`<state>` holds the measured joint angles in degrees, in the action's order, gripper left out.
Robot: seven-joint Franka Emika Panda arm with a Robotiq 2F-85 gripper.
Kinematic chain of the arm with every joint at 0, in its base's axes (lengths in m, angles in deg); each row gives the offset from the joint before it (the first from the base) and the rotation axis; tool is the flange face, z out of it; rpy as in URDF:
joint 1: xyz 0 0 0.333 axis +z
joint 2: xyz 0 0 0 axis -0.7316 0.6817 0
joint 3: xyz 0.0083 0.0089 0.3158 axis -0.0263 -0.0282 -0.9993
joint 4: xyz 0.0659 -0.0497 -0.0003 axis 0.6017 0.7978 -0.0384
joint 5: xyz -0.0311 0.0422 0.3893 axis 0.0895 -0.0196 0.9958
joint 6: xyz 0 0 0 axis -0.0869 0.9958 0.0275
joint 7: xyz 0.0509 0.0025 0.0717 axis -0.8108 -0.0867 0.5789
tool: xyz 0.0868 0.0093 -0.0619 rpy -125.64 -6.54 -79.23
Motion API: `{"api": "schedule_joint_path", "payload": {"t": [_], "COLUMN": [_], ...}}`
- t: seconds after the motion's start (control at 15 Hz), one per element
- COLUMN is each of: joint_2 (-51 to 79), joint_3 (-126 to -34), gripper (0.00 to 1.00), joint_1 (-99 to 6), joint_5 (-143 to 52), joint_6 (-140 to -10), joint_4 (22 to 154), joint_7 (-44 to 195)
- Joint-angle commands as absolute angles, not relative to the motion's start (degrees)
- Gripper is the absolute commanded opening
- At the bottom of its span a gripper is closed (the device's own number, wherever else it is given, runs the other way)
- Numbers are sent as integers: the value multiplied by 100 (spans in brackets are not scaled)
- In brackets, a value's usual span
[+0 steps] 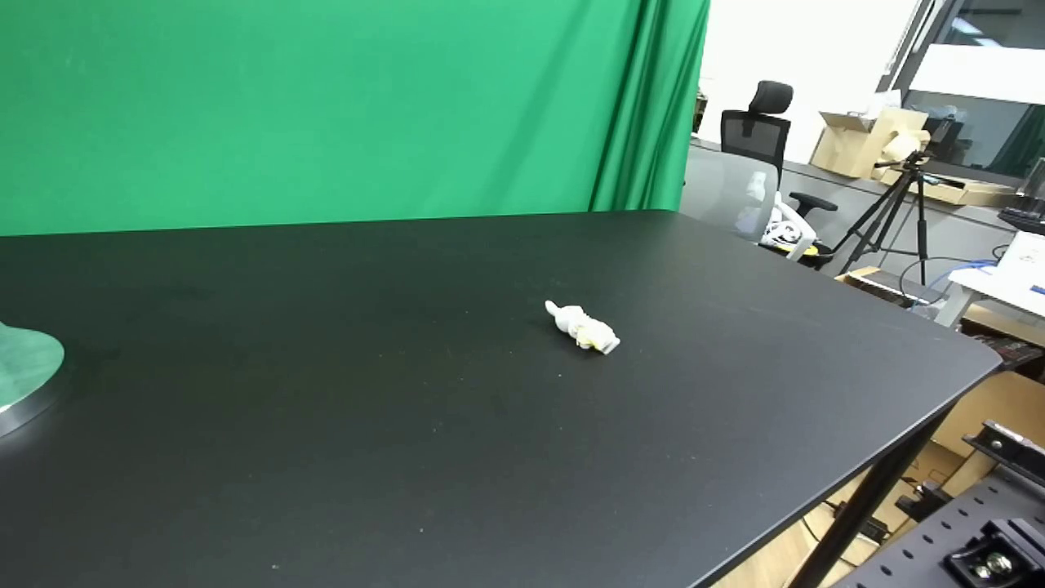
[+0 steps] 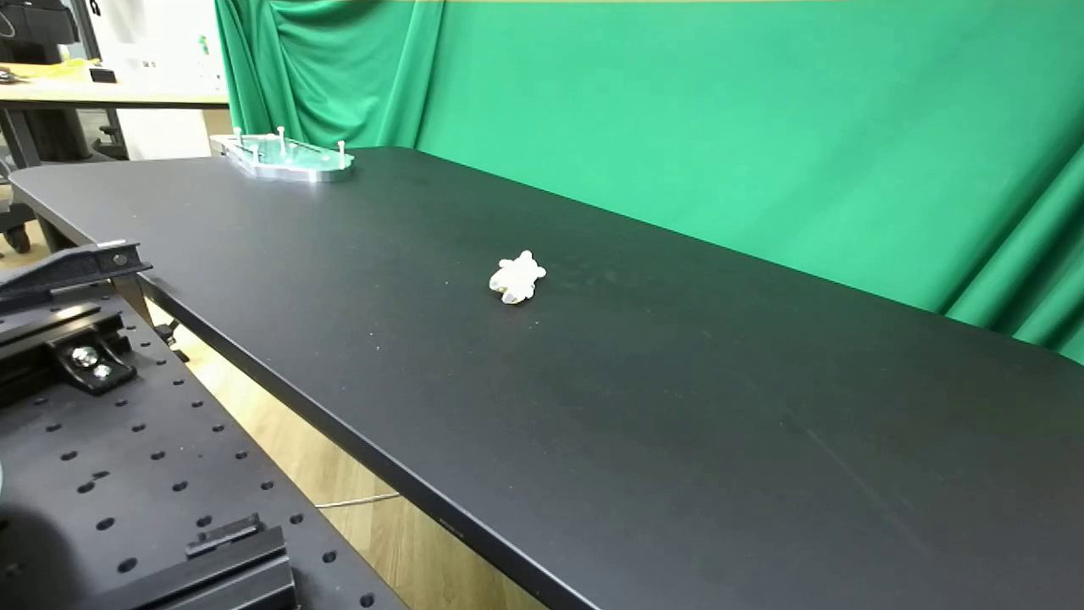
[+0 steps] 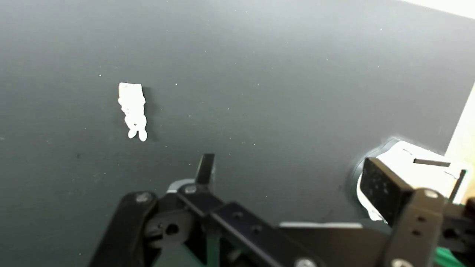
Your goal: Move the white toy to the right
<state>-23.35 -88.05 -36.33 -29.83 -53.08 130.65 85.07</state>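
Observation:
The white toy is a small, elongated, rabbit-like figure lying on the black table. It shows in both exterior views and at the upper left of the wrist view, where its two ears point down toward the gripper side. My gripper shows only in the wrist view. Its two fingers are spread wide, with nothing between them. The toy lies outside the jaws, beyond the left finger and apart from it. The gripper and arm are out of sight in both exterior views.
A clear plate with upright posts stands near the table's far end. Part of it shows in an exterior view and behind the right finger in the wrist view. A green curtain hangs along the table's back edge.

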Motion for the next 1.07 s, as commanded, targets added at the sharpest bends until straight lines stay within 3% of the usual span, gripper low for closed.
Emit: {"api": "schedule_joint_path", "payload": {"t": [0.0,0.67,1.0], "joint_2": [-2228,-2138,-1746], "joint_3": [-8758,-8642,-8561], "gripper": [100,100,100], "joint_1": [-4104,-4229,-4769], "joint_5": [-3685,-3593,-4764], "joint_6": [-5851,-6089,-6602], "joint_4": [13229,13251,13191], "joint_7": [8482,8556,8366]}}
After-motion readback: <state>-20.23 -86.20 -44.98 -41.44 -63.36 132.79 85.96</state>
